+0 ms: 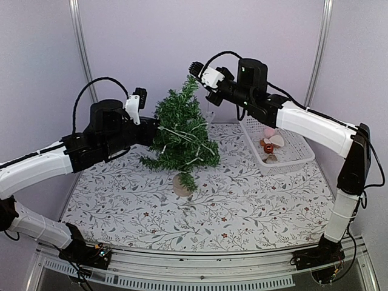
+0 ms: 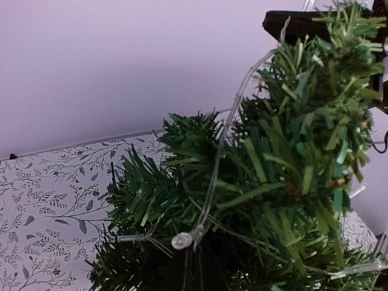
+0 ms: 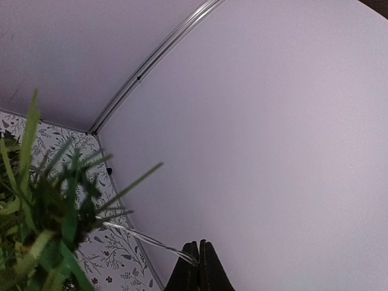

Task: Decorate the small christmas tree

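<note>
The small christmas tree point(image 1: 182, 130) stands mid-table on its pale wooden stump point(image 1: 180, 185), with a clear light string point(image 1: 189, 129) draped round its branches. My left gripper point(image 1: 151, 129) is pushed into the tree's left side at mid height. In the left wrist view its dark fingers point(image 2: 197, 267) look shut among the branches point(image 2: 285, 182), just below a clear bulb point(image 2: 180, 241). My right gripper point(image 1: 195, 68) hovers at the tree's tip. In the right wrist view it point(image 3: 199, 245) is shut on the end of the light string point(image 3: 142, 236), which runs to the treetop point(image 3: 48, 206).
A white basket point(image 1: 297, 148) at the right rear of the table holds a red ball point(image 1: 267, 147) and pink ornaments point(image 1: 276, 139). The floral tablecloth point(image 1: 242, 206) spreads in front of the tree. Purple walls close off the back and sides.
</note>
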Robot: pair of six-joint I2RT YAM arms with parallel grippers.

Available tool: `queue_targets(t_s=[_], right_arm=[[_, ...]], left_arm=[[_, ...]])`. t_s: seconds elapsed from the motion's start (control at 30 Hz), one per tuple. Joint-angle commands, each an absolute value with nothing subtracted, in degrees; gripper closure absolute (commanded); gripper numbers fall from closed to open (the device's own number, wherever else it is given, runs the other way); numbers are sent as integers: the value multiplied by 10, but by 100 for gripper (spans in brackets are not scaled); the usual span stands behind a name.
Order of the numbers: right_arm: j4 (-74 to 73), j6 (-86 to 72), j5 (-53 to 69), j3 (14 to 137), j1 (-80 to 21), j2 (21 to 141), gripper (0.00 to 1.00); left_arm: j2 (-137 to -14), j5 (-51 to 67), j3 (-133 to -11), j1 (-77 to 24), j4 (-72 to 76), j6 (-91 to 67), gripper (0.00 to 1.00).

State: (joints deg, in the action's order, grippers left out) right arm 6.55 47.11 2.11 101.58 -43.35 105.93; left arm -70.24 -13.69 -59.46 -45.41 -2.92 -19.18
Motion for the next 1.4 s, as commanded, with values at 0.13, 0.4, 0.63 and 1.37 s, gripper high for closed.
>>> queue_targets(t_s=[0.13,0.4,0.63,1.37], right_arm=[[91,439,37,965,-430,991,79],[95,405,64,925,-422,949,46],[77,386,105,877,-419,914,28],[0,170,172,772,-364,817,21]], left_arm=[[-710,-125,-612,-444,-65,-192,100],[-709,-131,-614,-440,-90,-192,100],[-708,-123,-616,-439,-86,-190,100],[-668,-104,-607,-427,-78,-184,63]])
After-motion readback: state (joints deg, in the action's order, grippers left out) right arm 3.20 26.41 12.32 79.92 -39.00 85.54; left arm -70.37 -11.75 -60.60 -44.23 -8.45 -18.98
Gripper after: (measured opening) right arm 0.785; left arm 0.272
